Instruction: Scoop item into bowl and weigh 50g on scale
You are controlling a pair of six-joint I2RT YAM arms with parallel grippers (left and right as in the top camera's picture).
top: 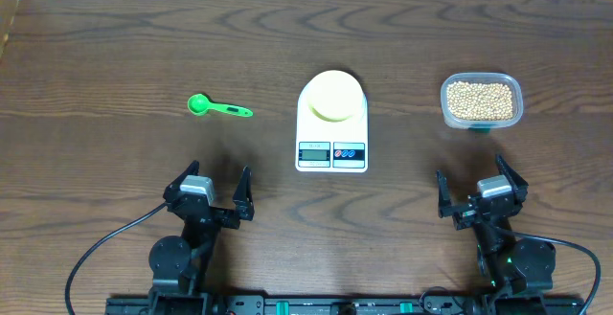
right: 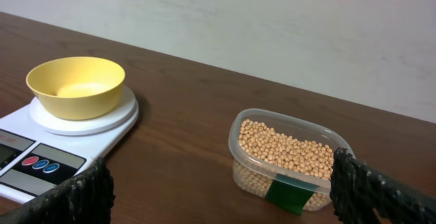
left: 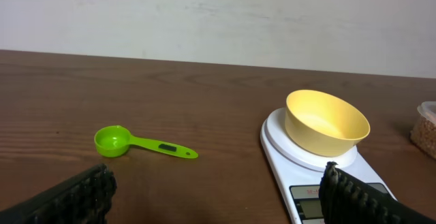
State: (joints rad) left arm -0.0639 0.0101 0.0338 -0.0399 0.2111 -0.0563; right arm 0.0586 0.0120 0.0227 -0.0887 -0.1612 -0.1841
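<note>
Green scoop (top: 218, 107) left of scale (top: 331, 152), bean tub (top: 482, 100) right; left claw (top: 213, 183) and right claw (top: 476, 183) apart, empty.

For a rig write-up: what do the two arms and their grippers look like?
Both arms are black. The left gripper and right gripper each have two black fingers with ribbed faces and a pale grey block behind them. A black cable loops from each base.

Our left gripper (top: 216, 176) has its jaws spread wide and grips nothing; our right gripper (top: 476, 176) gapes just as wide, also empty. Our left arm (top: 177, 253) and right arm (top: 522, 258) sit folded low, well apart. Our ribbed black fingers (left: 75, 200) fill each wrist view's lower corners.
</note>
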